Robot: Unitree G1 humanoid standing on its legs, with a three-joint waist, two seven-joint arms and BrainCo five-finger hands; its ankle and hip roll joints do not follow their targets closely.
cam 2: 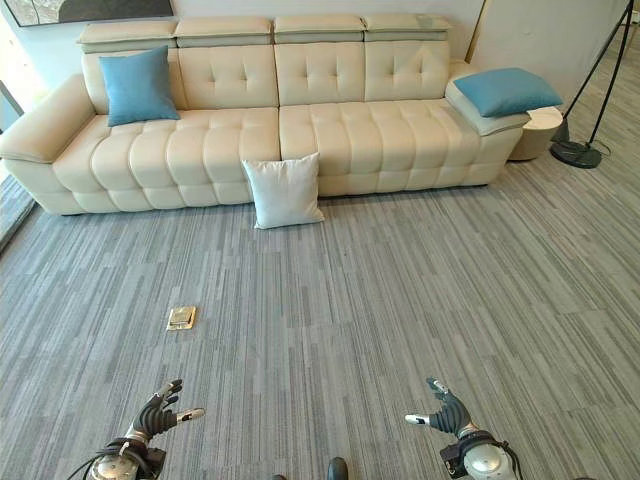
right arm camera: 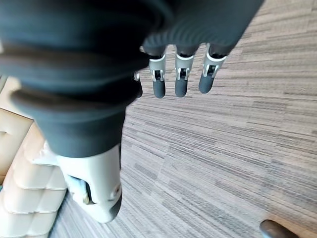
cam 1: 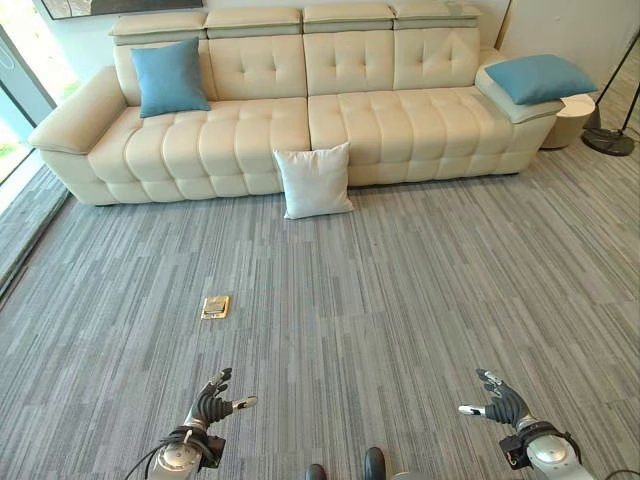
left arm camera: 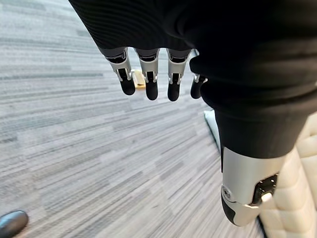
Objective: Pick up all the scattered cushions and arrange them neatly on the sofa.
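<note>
A white cushion (cam 1: 314,180) stands on the carpet, leaning against the front of the cream sofa (cam 1: 400,125). One blue cushion (cam 1: 170,77) rests upright against the sofa's back at its left end. Another blue cushion (cam 1: 540,78) lies on the sofa's right armrest. My left hand (cam 1: 210,405) is low at the near left, open and holding nothing, fingers (left arm camera: 148,84) relaxed over the carpet. My right hand (cam 1: 503,402) is at the near right, also open and empty, fingers (right arm camera: 179,82) straight. Both hands are far from the cushions.
A brass floor socket (cam 1: 215,307) is set in the grey striped carpet ahead of my left hand. A floor lamp base (cam 1: 608,140) and a round side table (cam 1: 572,118) stand right of the sofa. A window runs along the left wall.
</note>
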